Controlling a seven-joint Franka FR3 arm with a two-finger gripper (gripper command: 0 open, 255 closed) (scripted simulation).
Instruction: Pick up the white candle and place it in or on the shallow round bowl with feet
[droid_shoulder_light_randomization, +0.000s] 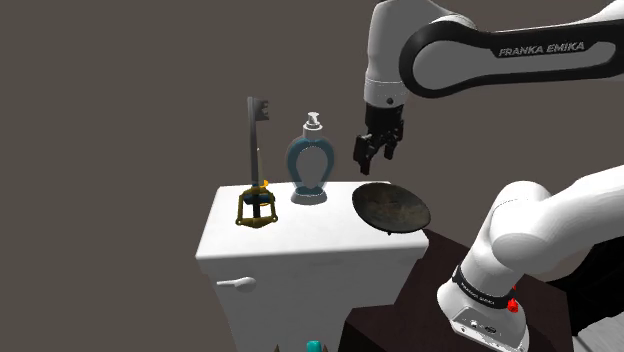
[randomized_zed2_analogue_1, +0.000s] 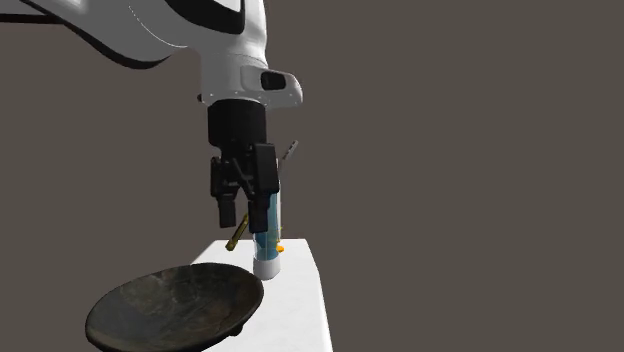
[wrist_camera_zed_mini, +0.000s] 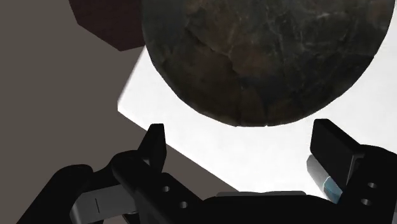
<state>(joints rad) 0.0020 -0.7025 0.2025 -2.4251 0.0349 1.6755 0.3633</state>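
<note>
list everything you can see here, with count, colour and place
bowl: 1, dark mottled brown, on the white top's end nearest the arm
bottle: 1, blue and white with a pump, at the back of the top
key: 1, grey, upright at the shoulder view's left
key's handle: 1, gold and black, at the key's foot
top: 1, white, lever on its front
arm: 1, white, dark joints
gripper: 1, black, open, above the bowl
</note>
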